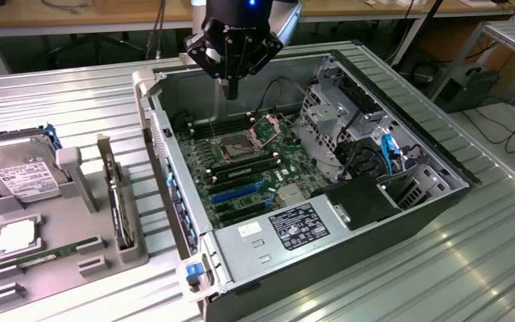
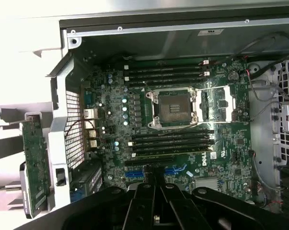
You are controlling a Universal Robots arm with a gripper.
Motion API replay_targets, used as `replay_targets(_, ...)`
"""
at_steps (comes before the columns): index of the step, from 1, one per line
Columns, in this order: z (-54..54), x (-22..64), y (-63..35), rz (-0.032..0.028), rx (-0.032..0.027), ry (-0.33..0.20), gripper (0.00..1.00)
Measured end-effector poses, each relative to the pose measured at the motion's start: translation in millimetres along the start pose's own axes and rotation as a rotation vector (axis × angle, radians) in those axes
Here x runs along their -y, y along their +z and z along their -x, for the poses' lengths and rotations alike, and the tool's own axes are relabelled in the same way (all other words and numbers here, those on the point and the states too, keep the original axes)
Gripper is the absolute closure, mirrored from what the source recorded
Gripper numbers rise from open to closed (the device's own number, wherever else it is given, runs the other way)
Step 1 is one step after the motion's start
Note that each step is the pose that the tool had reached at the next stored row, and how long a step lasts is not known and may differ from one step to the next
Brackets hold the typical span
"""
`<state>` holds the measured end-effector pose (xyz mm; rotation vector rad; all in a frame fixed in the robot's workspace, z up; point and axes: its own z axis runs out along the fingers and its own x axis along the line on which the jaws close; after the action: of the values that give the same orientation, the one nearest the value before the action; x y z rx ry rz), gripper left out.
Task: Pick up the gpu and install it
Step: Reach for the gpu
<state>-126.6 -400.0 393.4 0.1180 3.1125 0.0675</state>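
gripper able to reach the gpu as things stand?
Probably yes. The gpu stands on edge in the tray outside the case, its top edge bare, nothing over it. The gripper hangs over the motherboard; only the case's side wall lies between them.

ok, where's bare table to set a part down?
Bare ribbed table beyond the fixture tray toward the far edge, and a wide strip at the exterior view's lower right beside the case. Crowded: the tray (hard drive, gpu, memory stick) and the case interior.
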Motion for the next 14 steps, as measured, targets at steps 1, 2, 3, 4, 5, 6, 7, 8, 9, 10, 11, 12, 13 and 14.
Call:
replay_targets(1,-3.3,1.6,-0.1,0.0000,0.0000,0.000,0.89)
replay_targets(2,-10.0,4.6,-0.4,0.0000,0.0000,0.000,0.89)
replay_targets(3,-14.8,6.5,-0.6,0.0001,0.0000,0.000,0.89)
replay_targets(4,-22.1,9.3,-0.7,0.0001,0.0001,0.000,0.89)
replay_targets(5,-28.4,11.2,-0.8,0.0000,0.0000,0.000,0.89)
replay_targets(6,-32.8,12.5,-0.8,0.0000,0.0000,0.000,0.89)
replay_targets(7,-36.8,13.7,-0.8,0.0001,0.0000,0.000,0.89)
replay_targets(8,-42.6,15.1,-0.7,0.0002,0.0001,0.000,0.89)
replay_targets(9,-47.3,16.0,-0.5,0.0001,0.0000,0.000,0.89)
replay_targets(10,-51.3,16.7,-0.3,0.0000,0.0000,0.000,0.89)
replay_targets(11,-56.5,17.6,0.2,0.0000,0.0000,0.000,0.89)
replay_targets(12,-62.4,18.5,1.1,0.0000,0.0000,0.000,0.89)
replay_targets(13,-68.7,19.4,2.2,0.0002,0.0001,0.000,0.89)
replay_targets(14,-76.4,20.5,3.7,0.0000,0.0000,0.000,0.89)
